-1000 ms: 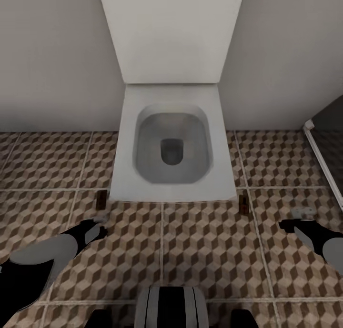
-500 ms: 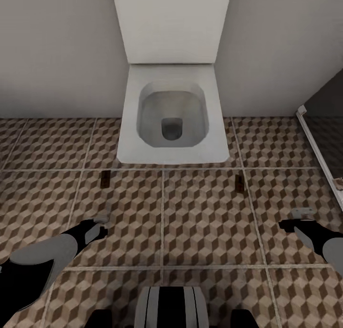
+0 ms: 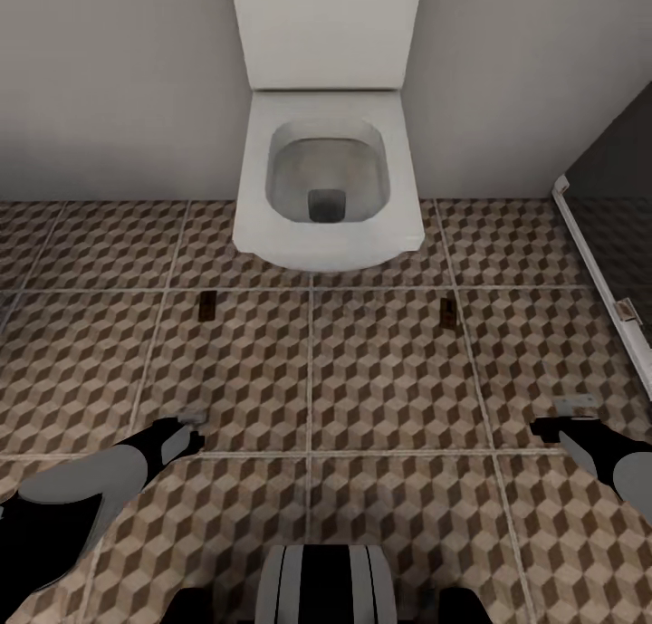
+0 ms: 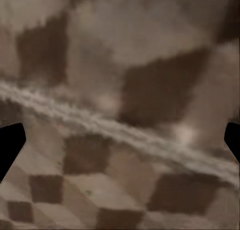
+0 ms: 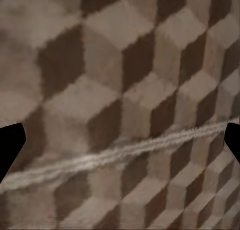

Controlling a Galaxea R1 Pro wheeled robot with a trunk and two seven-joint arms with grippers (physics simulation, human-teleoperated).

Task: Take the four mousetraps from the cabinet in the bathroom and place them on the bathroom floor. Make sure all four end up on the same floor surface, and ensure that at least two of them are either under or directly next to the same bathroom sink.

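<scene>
While the head camera looks down, two small dark-brown flat rectangular mousetraps lie on the brown, beige and cream cube-pattern tiled floor (image 3: 389,379), one on each side in front of the white square-bowled toilet (image 3: 323,185). The left mousetrap (image 3: 207,305) sits just off the toilet's left front corner, its long axis running toward the pale wall (image 3: 109,81), so it points away from the robot. The right mousetrap (image 3: 447,312) is off the right front corner, same deal, long axis toward the wall with maybe a tiny tilt. They're well apart from each other and neither touches the toilet. A dark glass panel with a white frame (image 3: 598,271) runs along the right edge.

Both arms are held low and wide, forearms angled inward. The left black-and-grey gripper (image 3: 192,427) hovers over the tiles near a grout line, well short of the left mousetrap. The right black-and-grey gripper (image 3: 566,417) hangs over the tiles at the far right, also well short of the right one.

In the left wrist view, it's blurry cube tiles with a pale grout line crossing, and the dark fingertips (image 4: 11,145) sit at opposite edges, so the claw is spread wide with nothing in it.

Right wrist view is similar: cube tiles, one grout line, dark fingertips (image 5: 11,142) far apart at the edges, spread and holding nothing.
</scene>
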